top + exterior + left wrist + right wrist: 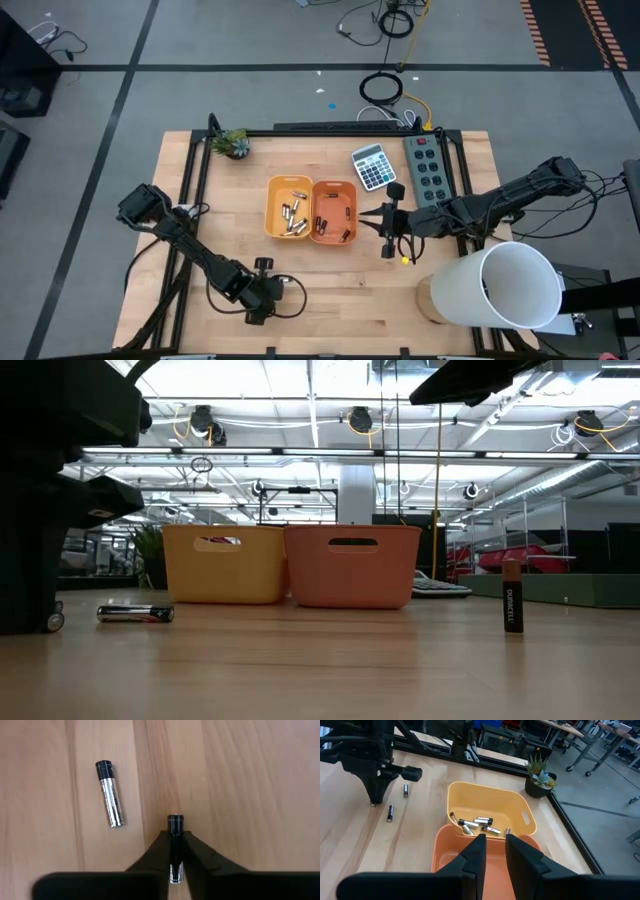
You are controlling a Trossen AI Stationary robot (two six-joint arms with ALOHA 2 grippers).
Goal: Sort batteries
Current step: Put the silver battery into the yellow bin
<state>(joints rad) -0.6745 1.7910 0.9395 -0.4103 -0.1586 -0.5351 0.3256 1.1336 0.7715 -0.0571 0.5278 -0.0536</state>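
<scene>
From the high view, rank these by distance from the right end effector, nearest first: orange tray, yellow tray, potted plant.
From the right end effector, which sits just right of the trays:
1. Orange tray, immediately beside it.
2. Yellow tray, the next one leftward.
3. Potted plant, at the table's far left corner.

Straight down from overhead; level along the tabletop; both wrist views close, only the right one showing the two plastic trays, yellow (288, 207) and orange (334, 211).

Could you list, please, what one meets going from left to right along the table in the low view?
Left arm's dark body → silvery battery lying flat → yellow tray → orange tray → calculator just behind → dark battery standing upright.
</scene>
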